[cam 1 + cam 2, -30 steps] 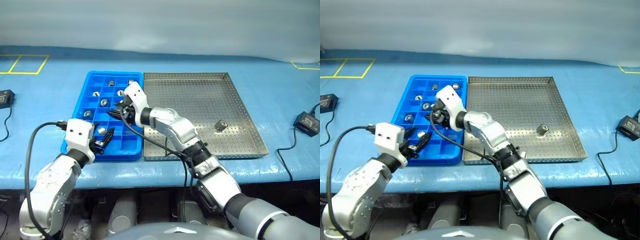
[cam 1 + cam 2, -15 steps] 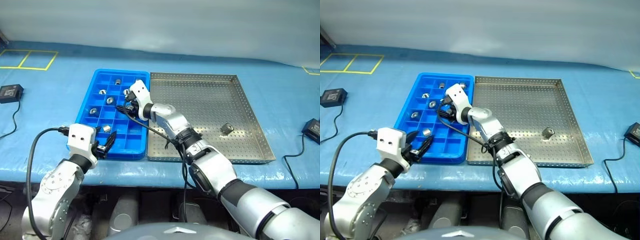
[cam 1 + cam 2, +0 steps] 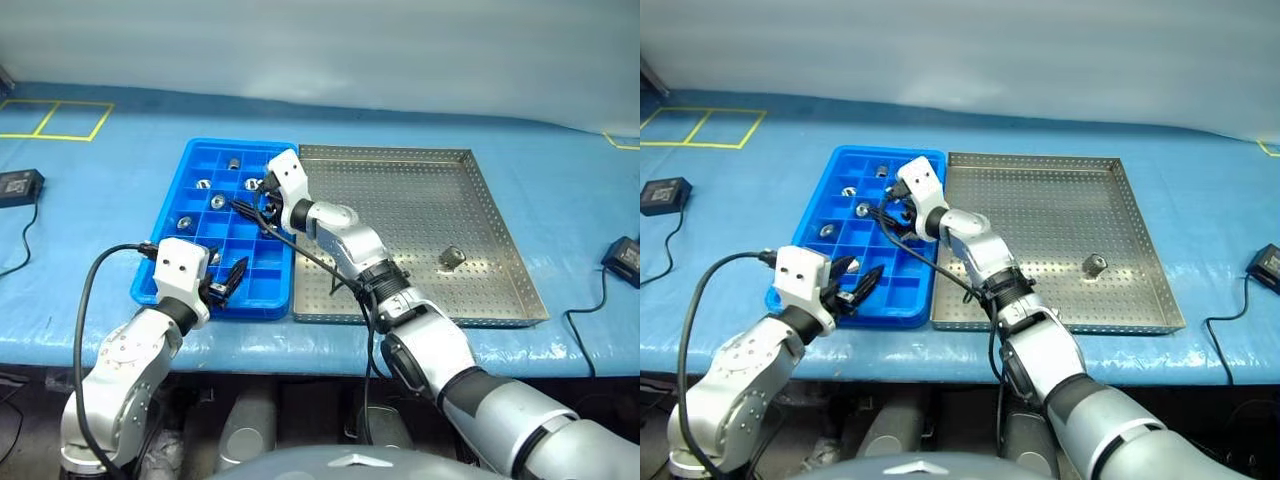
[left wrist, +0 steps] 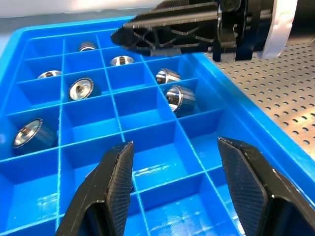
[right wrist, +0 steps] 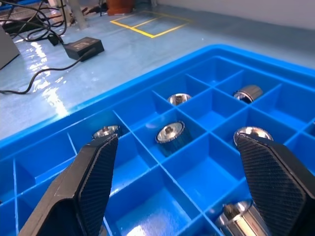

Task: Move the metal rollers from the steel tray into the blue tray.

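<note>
The right gripper [image 5: 174, 189] has its two black fingers wide apart and empty over the bright blue plastic compartment tray [image 3: 190, 165]. Several small shiny metal rollers [image 5: 170, 133] lie in the compartments under it. Two rollers lie far to its right in the grey perforated steel tray [image 3: 400, 200]. The left gripper [image 4: 174, 184] stands open, holding nothing, above the tray's near compartments.

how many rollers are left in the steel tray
2: a metal roller on the steel tray floor, near its right front, and another near its front edge. The right arm covers some floor and hides the second one.

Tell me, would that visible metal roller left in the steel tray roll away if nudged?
Probably. The metal roller looks round and lies tilted on the steel tray's perforated floor, so it could roll. Its shiny finish suggests it's slippery; solid metal, likely heavy for its size.
</note>
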